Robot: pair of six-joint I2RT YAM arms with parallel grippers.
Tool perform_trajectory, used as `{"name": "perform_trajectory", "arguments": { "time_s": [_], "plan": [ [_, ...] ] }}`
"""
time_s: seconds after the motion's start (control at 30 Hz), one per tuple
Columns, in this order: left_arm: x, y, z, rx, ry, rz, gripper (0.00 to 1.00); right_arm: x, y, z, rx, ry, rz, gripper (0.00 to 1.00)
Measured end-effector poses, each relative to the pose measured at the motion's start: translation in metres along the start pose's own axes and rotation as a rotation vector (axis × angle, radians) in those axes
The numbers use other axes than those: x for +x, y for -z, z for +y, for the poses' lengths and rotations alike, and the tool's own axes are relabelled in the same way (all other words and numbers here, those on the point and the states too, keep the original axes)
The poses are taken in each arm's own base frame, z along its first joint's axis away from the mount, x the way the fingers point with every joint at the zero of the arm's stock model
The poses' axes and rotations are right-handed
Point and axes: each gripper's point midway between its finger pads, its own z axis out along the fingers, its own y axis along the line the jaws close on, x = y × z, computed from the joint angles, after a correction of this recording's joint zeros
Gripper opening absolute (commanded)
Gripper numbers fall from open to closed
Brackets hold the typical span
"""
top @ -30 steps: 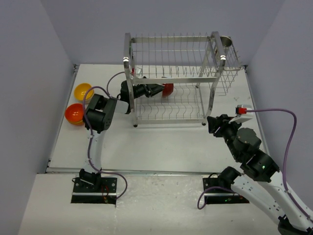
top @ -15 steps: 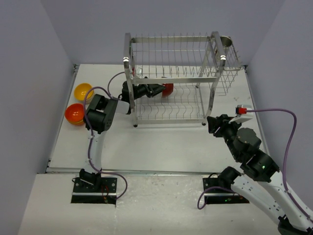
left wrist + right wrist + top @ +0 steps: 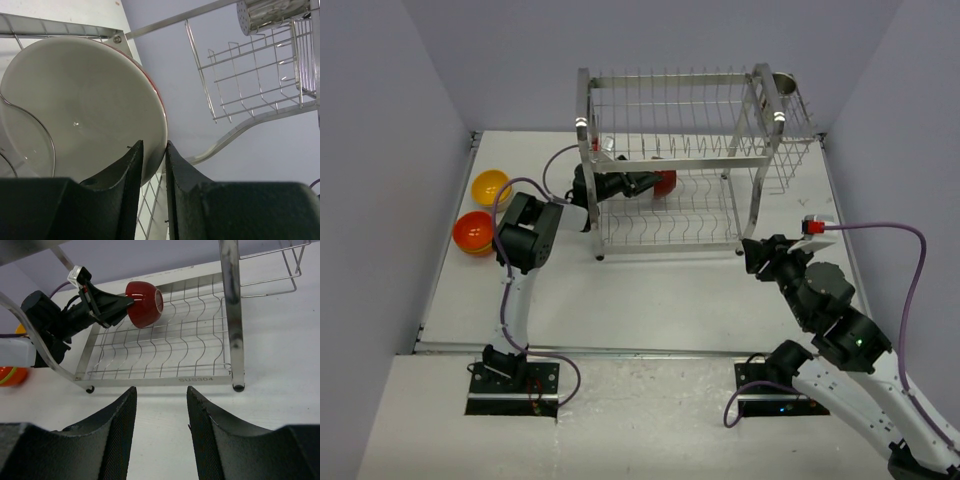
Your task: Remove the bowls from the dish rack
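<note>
A dark red bowl (image 3: pixel 665 182) with a whitish inside (image 3: pixel 85 110) stands on edge on the lower tier of the steel dish rack (image 3: pixel 585 130). My left gripper (image 3: pixel 650 184) reaches in from the rack's left side. Its jaws pinch the bowl's rim (image 3: pixel 154 144), one finger inside the bowl and one on the red outside. The right wrist view shows the same grip on the bowl (image 3: pixel 144 304). In front of the rack's right front post (image 3: pixel 232 315), my right gripper (image 3: pixel 751 251) hovers open over bare table with nothing between its fingers (image 3: pixel 159 390).
Two bowls lie on the table at the far left, one orange-red (image 3: pixel 472 231) and one yellow-orange (image 3: pixel 490 186). A small metal cup (image 3: pixel 783 84) sits in the rack's side basket at the top right. Walls close in on both sides of the table.
The left jaws have narrowed onto the dark red bowl's rim. The left arm has crept slightly further in. The right arm has not moved.
</note>
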Motion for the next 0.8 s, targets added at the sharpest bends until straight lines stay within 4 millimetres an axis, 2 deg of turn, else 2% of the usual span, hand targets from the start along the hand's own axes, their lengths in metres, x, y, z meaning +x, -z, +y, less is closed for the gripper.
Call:
{"name": "perform_trajectory", "arguments": {
  "time_s": [0.3, 0.8],
  "plan": [
    [-0.0075, -0.0058, -0.0054, 0.01, -0.041, -0.031, 0.0, -0.0009, 0.0024, 0.0015, -0.015, -0.006, -0.005, 0.47],
    [-0.0098, -0.0088, -0.0063, 0.022, -0.067, -0.033, 0.0, 0.0003, 0.002, 0.0013, -0.014, -0.005, -0.002, 0.47]
  ]
}}
